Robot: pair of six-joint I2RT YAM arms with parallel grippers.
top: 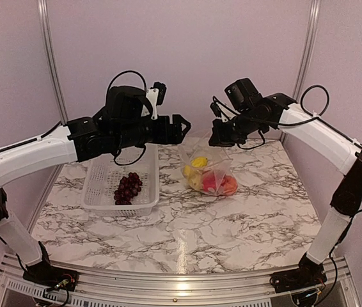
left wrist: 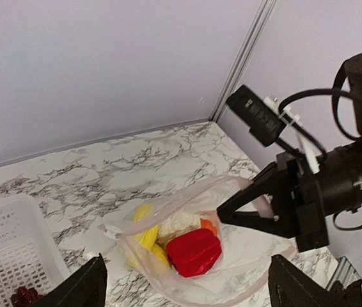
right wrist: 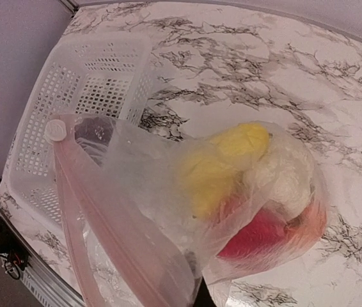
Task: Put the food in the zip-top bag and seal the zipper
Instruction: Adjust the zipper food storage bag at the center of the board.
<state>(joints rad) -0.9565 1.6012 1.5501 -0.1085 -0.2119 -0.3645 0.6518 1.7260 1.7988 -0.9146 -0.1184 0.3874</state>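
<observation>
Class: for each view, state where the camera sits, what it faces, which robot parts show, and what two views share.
Top external: above and behind the arms, facing down on the table, basket and bag; both arms show.
Left wrist: on the left arm, facing the bag and right fingers; left fingers at bottom corners.
Right wrist: close above the bag and basket; right fingers barely show.
Shared: the bag, all views.

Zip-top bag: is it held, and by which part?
The right gripper holds the zip-top bag by its zipper edge; the left gripper is open, empty.
</observation>
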